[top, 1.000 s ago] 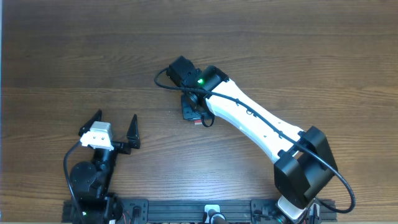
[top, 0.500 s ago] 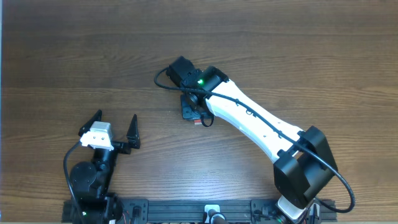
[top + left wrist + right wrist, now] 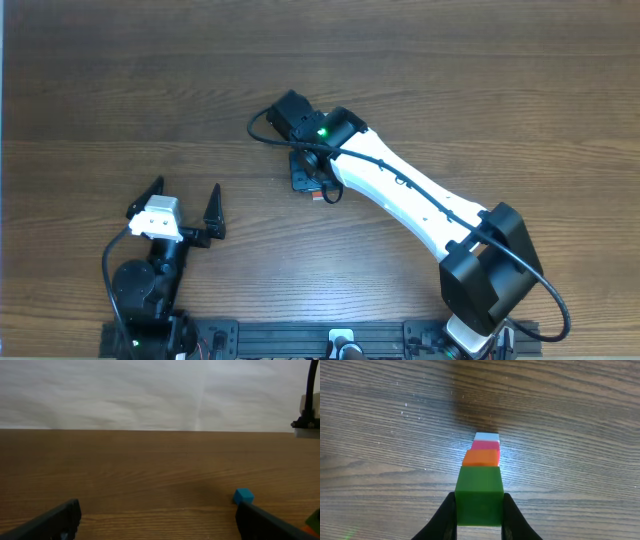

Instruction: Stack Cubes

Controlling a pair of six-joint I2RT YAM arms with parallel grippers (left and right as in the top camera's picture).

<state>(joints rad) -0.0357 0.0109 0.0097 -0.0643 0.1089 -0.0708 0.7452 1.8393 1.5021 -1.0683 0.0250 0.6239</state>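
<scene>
Looking at the right end effector, we see it clamped on the green cube over the orange cube, pink cube and pale cube; touching or not, can't tell. Left end effector, lower left of top view, gapes wide, blue cube on the worktop beyond.

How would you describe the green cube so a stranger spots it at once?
On the wooden table, follow the white right arm to its pincer. The green cube is clamped there, above orange, pink and pale cubes: the only green one, the only one held.
</scene>
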